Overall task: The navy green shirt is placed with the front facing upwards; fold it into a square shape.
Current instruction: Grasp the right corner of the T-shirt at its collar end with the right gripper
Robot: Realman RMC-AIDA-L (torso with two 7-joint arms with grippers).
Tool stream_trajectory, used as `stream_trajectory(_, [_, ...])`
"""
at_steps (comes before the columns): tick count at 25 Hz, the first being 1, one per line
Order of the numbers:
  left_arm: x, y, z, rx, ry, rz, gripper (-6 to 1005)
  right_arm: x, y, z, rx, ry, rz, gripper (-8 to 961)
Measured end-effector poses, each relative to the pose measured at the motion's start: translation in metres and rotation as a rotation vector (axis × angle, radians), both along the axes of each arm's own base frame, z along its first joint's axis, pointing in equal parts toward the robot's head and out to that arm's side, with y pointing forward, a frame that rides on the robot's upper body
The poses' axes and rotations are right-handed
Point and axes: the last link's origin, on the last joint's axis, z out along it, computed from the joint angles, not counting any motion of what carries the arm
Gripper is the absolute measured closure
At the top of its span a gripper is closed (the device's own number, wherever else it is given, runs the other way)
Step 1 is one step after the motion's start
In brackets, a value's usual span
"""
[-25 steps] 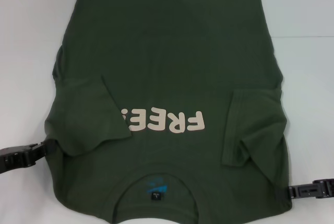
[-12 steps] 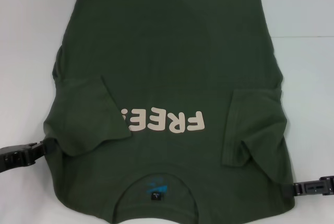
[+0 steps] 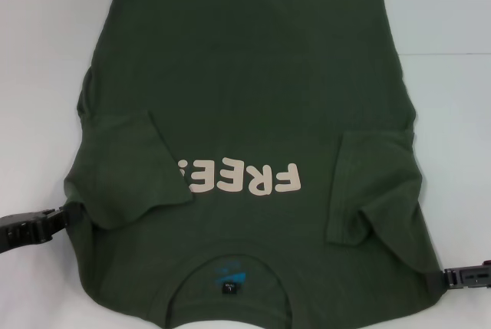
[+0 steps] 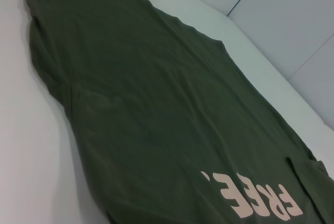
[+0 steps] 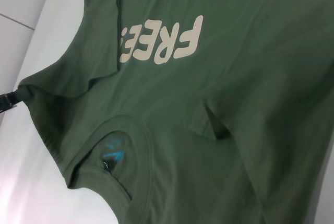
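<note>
The navy green shirt [image 3: 245,91] lies flat on the white table, front up, with its collar [image 3: 230,264] nearest me and the cream "FREE!" lettering [image 3: 239,179] across the chest. Both short sleeves are folded inward over the body. My left gripper [image 3: 55,218] sits low at the shirt's left shoulder edge, where the fabric is drawn out to a point. My right gripper [image 3: 449,276] is at the right shoulder edge and holds the cloth stretched outward. The right wrist view shows the shirt [image 5: 235,78] and, far off, the left gripper [image 5: 10,100] at its shoulder.
Bare white table [image 3: 453,114] borders the shirt on both sides, with a thin seam line running across it on the right. The left wrist view shows the shirt [image 4: 156,104] reaching toward the table's far edge [image 4: 250,41].
My right gripper has slid outward to the right, drawing the shirt's right shoulder edge with it. The left gripper has stayed in place.
</note>
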Motion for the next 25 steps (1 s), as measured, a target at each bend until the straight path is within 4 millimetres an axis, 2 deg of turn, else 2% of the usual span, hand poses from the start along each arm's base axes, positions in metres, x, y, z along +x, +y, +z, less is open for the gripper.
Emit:
stream_trajectory(12, [0.001, 0.0011, 0.0009, 0.009, -0.006, -0.003, 978, 0.0029, -0.0009, 0.0003, -0.008, -0.017, -0.015, 179])
stream_trajectory(20, [0.001, 0.0011, 0.0009, 0.009, -0.006, -0.003, 978, 0.0054, 0.001, 0.0013, -0.02, -0.046, -0.037, 417])
stream_trajectory(25, [0.0009, 0.0011, 0.0009, 0.009, -0.005, -0.003, 978, 0.0053, 0.0025, 0.0011, -0.021, -0.054, -0.041, 631])
